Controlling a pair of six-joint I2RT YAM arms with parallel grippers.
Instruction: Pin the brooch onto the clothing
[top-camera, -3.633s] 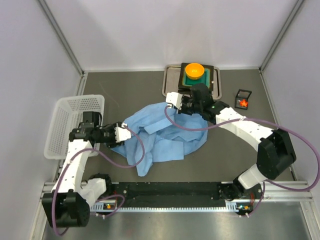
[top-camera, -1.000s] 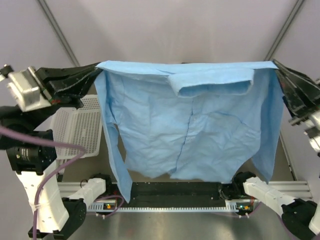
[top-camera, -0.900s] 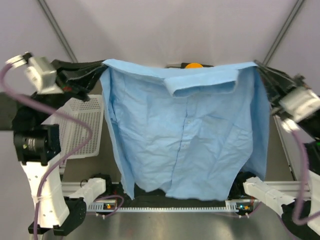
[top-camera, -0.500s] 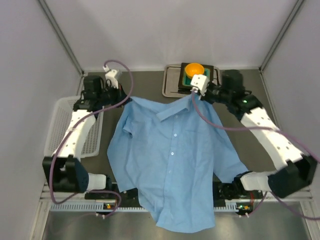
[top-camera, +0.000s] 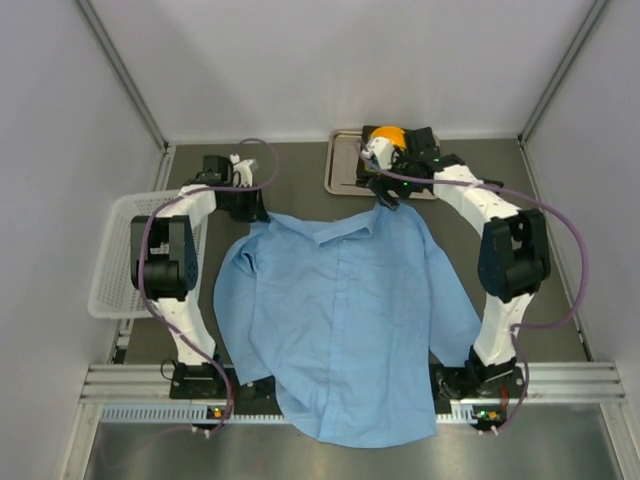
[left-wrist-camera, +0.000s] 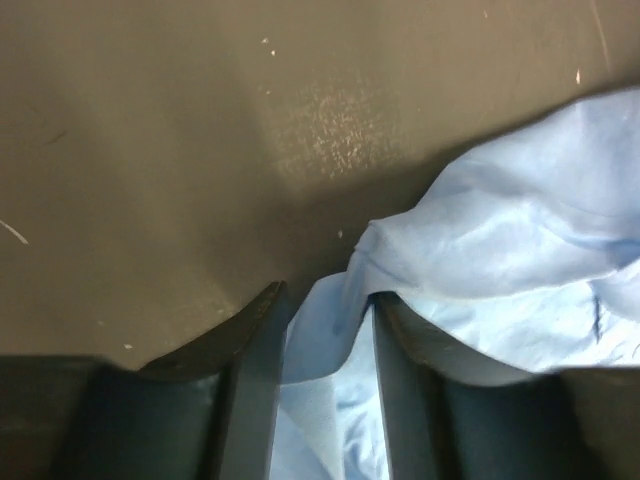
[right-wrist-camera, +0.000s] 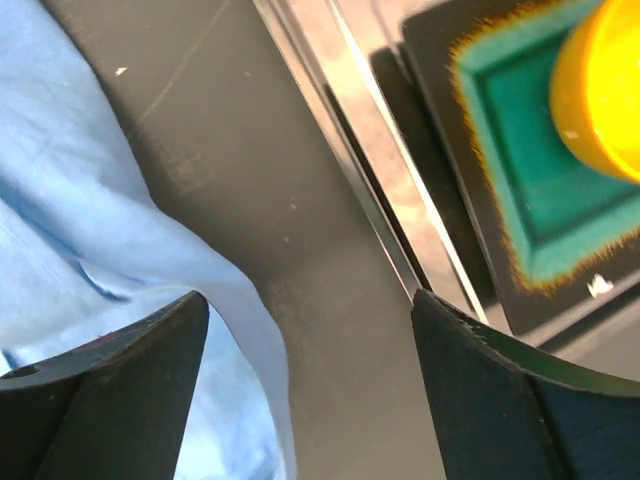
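Observation:
The clothing, a light blue button-up shirt (top-camera: 340, 320), lies spread flat on the table, collar at the far end and hem hanging over the near edge. My left gripper (top-camera: 250, 205) is at its left shoulder. In the left wrist view the left gripper (left-wrist-camera: 325, 300) is open, with a loose fold of shirt (left-wrist-camera: 500, 240) between the parted fingers. My right gripper (top-camera: 385, 195) is by the right side of the collar. The right wrist view shows the right gripper (right-wrist-camera: 310, 300) wide open over bare table, the shirt's edge (right-wrist-camera: 80, 200) beside its left finger. The brooch is out of view.
A white basket (top-camera: 112, 260) stands at the left, beside the left arm. At the back, a metal tray (top-camera: 345, 165) holds a green pad (right-wrist-camera: 520, 200) and an orange bowl (top-camera: 390, 135), just behind the right gripper. The tray's rim (right-wrist-camera: 330, 110) runs close by.
A second ago both grippers held the shirt up, stretched between them. They lowered it and laid it flat, then both grippers opened and the shoulders slackened.

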